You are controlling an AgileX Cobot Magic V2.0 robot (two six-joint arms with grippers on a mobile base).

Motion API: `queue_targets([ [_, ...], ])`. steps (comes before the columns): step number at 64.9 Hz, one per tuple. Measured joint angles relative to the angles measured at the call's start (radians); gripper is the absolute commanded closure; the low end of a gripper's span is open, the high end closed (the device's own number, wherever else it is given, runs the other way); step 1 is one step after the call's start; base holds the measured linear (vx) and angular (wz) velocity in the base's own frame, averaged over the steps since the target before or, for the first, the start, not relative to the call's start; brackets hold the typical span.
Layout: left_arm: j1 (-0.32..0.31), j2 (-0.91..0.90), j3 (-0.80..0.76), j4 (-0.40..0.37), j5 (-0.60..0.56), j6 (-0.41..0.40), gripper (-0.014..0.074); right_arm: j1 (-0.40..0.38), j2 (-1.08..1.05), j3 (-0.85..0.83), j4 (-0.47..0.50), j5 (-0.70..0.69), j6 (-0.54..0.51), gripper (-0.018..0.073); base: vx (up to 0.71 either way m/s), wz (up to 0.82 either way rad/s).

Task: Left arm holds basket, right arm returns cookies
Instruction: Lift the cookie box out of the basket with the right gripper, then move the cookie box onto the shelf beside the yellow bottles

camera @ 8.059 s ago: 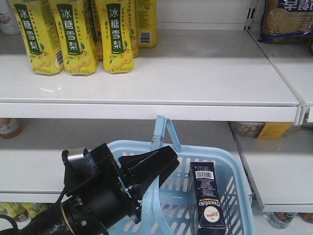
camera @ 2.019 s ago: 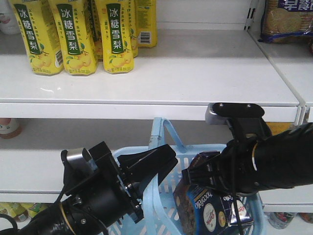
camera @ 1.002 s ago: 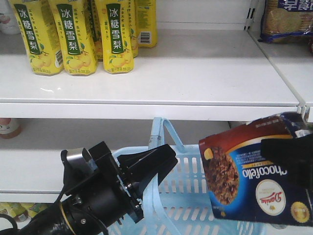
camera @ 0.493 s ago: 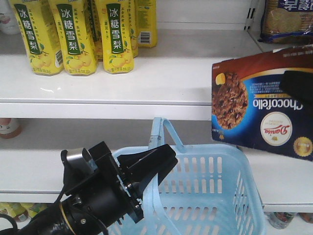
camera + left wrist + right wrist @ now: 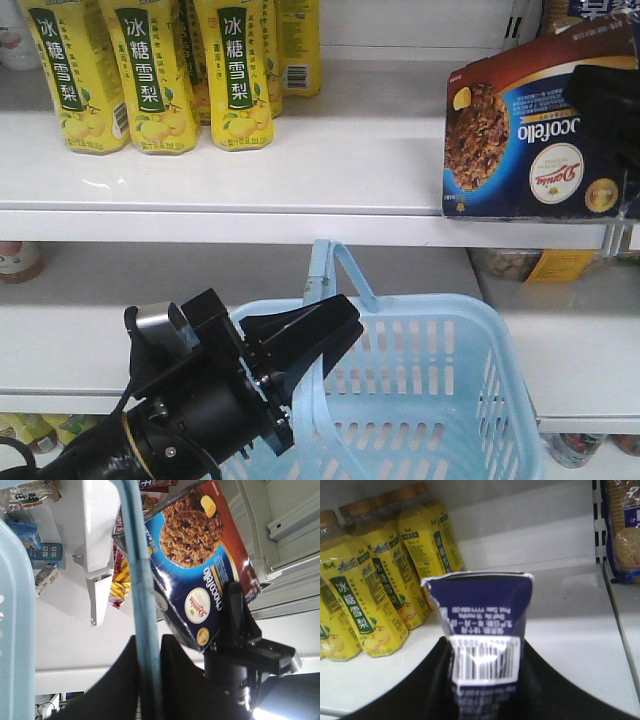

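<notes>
Cardboard is what the right arm has to manage. From the front, the cookies (image 5: 540,130) are a flat navy and brown carton held on its long edge at the height of the upper shelf (image 5: 330,170), out at the shelf's right end and well clear of the pale blue basket (image 5: 400,400) below. A dark bar across the carton's right part is probably the right gripper (image 5: 605,110), though its jaws are hard to read here. The left gripper (image 5: 305,345) is closed on the basket's hoop handle (image 5: 340,262), and the basket hangs with nothing in it. Yellow bottles (image 5: 150,70) stand at the shelf's left, well apart from the carton.

The left wrist view looks up along the handle (image 5: 137,580), pinched between two black fingers (image 5: 115,680). Beyond it the carton (image 5: 200,565) is clamped near its lower corner by the right gripper (image 5: 235,615).

The right wrist view looks down the carton's narrow end (image 5: 482,625), barcode label towards the camera, with a black finger (image 5: 417,685) pressing each broad face.

Such a carton looks light and fairly stiff, but thin board dents under a hard squeeze and its glossy print may slide. A grip across the broad faces near one end, as here, seems sound; I judge it should be set down flat-bottomed before release.
</notes>
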Motion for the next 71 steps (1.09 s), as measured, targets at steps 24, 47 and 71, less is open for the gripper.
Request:
queue_targets([
  [24, 0.000, 0.000, 0.000, 0.000, 0.000, 0.000, 0.0599, -0.090, 0.149, -0.013, 0.203, -0.331, -0.314, 0.0566, 0.00, 0.00],
  [47, 0.000, 0.000, 0.000, 0.000, 0.000, 0.000, 0.0599, -0.090, 0.174, -0.013, 0.246, -0.410, -0.379, 0.0566, 0.00, 0.00],
  [71, 0.000, 0.000, 0.000, 0.000, -0.001, 0.000, 0.0599, -0.090, 0.125, 0.001, 0.246, -0.404, -0.384, 0.0566, 0.00, 0.00],
])
